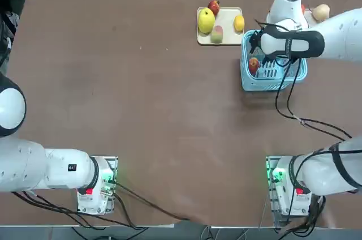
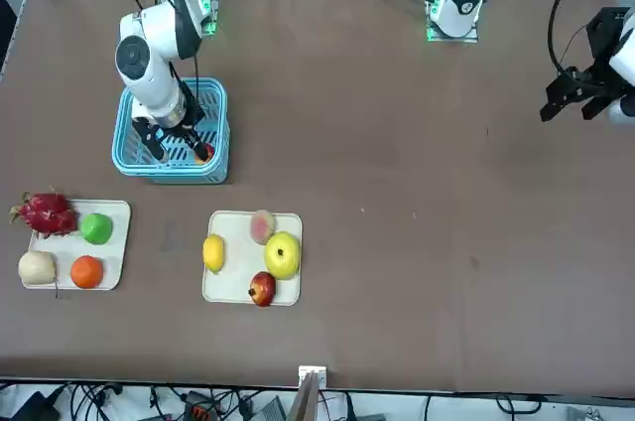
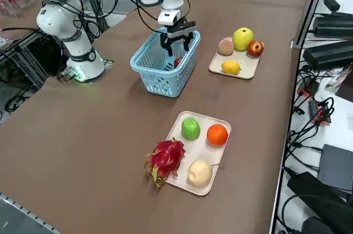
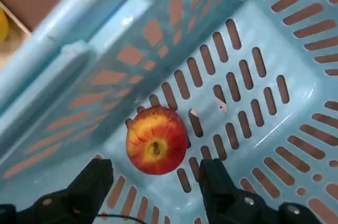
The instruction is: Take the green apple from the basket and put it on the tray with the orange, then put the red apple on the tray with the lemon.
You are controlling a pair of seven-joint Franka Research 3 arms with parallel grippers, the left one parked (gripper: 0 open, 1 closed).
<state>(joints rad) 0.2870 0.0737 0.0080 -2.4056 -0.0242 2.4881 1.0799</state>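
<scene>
The small round red apple with a yellowish patch (image 4: 157, 140) lies on the slatted floor of the light blue plastic basket (image 1: 245, 79), stem end up toward the wrist camera, close to one wall. In the top view it shows at the left inner side of the basket (image 1: 254, 65); in the front view only a sliver of it is seen beside the gripper (image 2: 203, 152).

The right gripper (image 4: 156, 182) hangs inside the basket just above the apple, its two dark fingers (image 4: 216, 183) spread apart on either side of the fruit without touching it. In the right side view it (image 3: 177, 40) sits at the basket's far rim, upper middle of the frame.

The small round bright green apple (image 2: 96, 228) rests on the flat cream rectangular tray (image 2: 119, 267) at the lower left of the front view, beside the bright round orange (image 2: 87, 271), a pale cream round fruit (image 2: 37, 267) and a spiky magenta dragon fruit (image 2: 47, 213) that overhangs the tray's edge.

The other cream tray (image 2: 238, 282), lower centre of the front view, carries the small yellow lemon (image 2: 213, 252), a larger yellow-green fruit (image 2: 282, 255), a dull green-pink fruit (image 2: 262, 226) and a darker red fruit (image 2: 262, 289) at its near edge. The two trays lie well apart on the brown table (image 2: 417, 203), with the basket just beyond them.
</scene>
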